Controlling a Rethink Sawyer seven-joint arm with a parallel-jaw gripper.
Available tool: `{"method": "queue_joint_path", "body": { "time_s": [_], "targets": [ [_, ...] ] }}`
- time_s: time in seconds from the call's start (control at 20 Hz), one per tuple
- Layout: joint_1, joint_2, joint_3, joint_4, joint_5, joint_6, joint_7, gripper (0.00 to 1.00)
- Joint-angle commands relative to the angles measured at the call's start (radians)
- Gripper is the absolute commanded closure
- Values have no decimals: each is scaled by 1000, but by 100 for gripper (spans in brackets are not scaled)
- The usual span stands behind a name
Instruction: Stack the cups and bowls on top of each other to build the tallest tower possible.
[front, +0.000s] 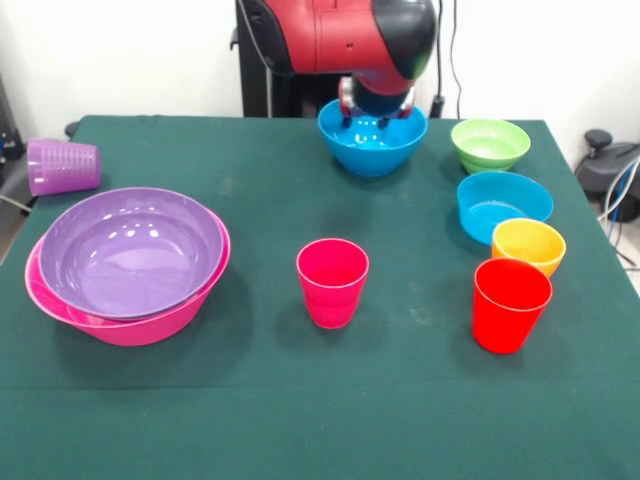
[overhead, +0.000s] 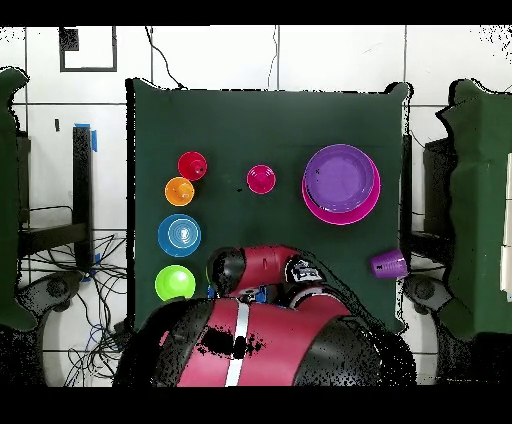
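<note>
**A:** Start with the front view. Where is the arm?

**B:** The gripper (front: 378, 108) hangs right over the large blue bowl (front: 372, 140) at the far middle of the table, dipping into its mouth. Its fingers are apart, not clamped on the rim (they show below the arm's black and red head).

**A:** And the tower?

**B:** The purple bowl (front: 130, 250) sits nested in the huge pink bowl (front: 140, 318) at the picture's left, well apart from the blue one. So the carry, as I judge it, runs sideways across the table and somewhat toward the camera. On the camera's side stands the magenta cup (front: 332, 282), upright, well off that line.

**A:** The rest?

**B:** On the right: green bowl (front: 489, 144), cyan bowl (front: 503, 204), orange cup (front: 528, 246) and red cup (front: 511, 304), the last two touching or nearly so. The purple cup (front: 62, 166) lies on its side at the left edge.

**A:** Now from overhead.

**B:** The arm (overhead: 262, 268) covers the blue bowl entirely. The purple-in-pink stack (overhead: 341, 183) lies to the picture's right and farther from the base (sides flip against the front view). The magenta cup (overhead: 260, 179) again stands well off the likely path, so a lift clear of it does not look needed.
</note>
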Motion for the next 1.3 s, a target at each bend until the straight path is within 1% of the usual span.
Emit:
{"method": "queue_joint_path", "body": {
  "time_s": [0.05,0.2,0.35,0.55,0.7,0.85,1.0,1.1,1.3],
  "targets": [
    [24,25,-4,-78,-36,-33,81,0],
    [14,23,4,-77,-26,-20,63,0],
    [9,-8,8,-53,-14,-10,57,0],
    [15,-17,8,-67,-8,-1,54,0],
    [19,-55,4,-49,-9,-34,66,0],
    [29,-73,-5,-61,-34,-101,74,0],
    [34,-97,-6,-57,-40,-133,80,0],
    [43,-108,-16,-57,-42,-147,95,0],
    [55,-106,-36,-62,-55,-178,105,0]
  ]
}}
